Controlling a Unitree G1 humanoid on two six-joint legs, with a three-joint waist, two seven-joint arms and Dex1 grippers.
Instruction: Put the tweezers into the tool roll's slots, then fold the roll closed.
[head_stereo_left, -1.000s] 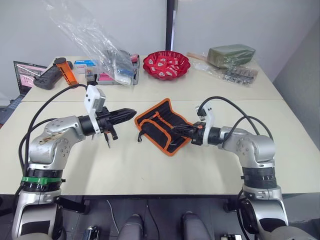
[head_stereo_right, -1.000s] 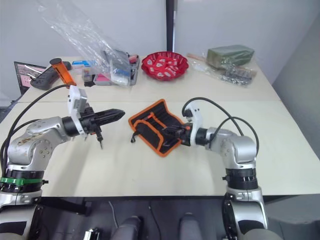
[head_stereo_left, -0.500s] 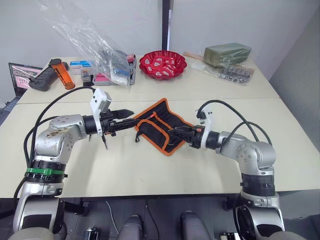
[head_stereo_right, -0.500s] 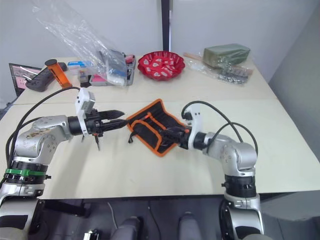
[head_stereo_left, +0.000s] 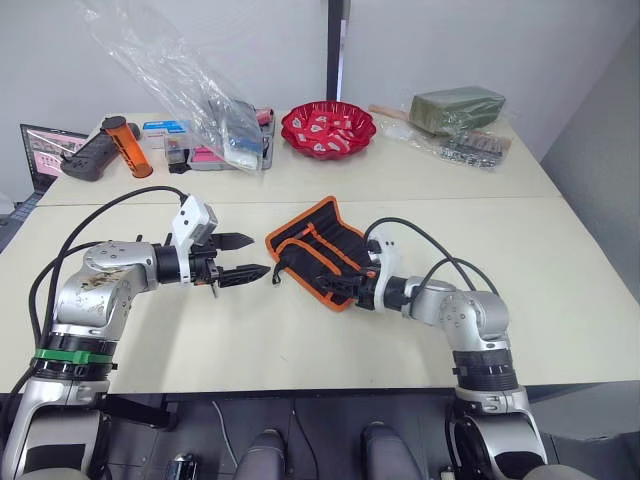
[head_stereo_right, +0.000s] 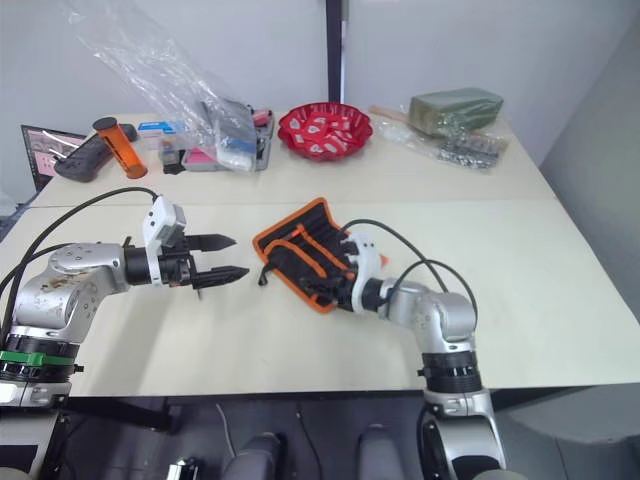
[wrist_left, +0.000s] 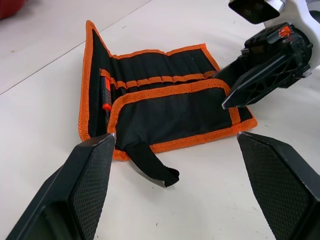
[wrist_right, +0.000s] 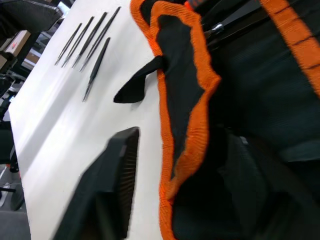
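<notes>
Compared with a second ago, the left gripper (head_stereo_left: 238, 257) has spread its two fingers apart and the right gripper (head_stereo_left: 343, 286) has advanced to the near edge of the tool roll (head_stereo_left: 322, 250). Nearest the robot, the left gripper hovers over the cream table (head_stereo_left: 300, 340), its jaws wide open and empty, pointing towards the roll from the robot's left. The right gripper reaches the roll's near right edge; its jaws stand parted on either side of the orange-edged flap (wrist_right: 185, 85), though contact with the fabric cannot be judged. The roll lies partly folded at mid-table, with its orange centre strip (wrist_left: 160, 81), a row of slots (wrist_left: 160, 64) and a black tie cord (wrist_left: 150, 167) trailing from its left corner. The tweezers (wrist_right: 90, 42) lie side by side on the table beyond the roll's left side, seen from the right wrist. Farther back stand a red bowl (head_stereo_left: 328, 129), a clear plastic bag (head_stereo_left: 180, 70) and an orange cylinder (head_stereo_left: 125, 143).
</notes>
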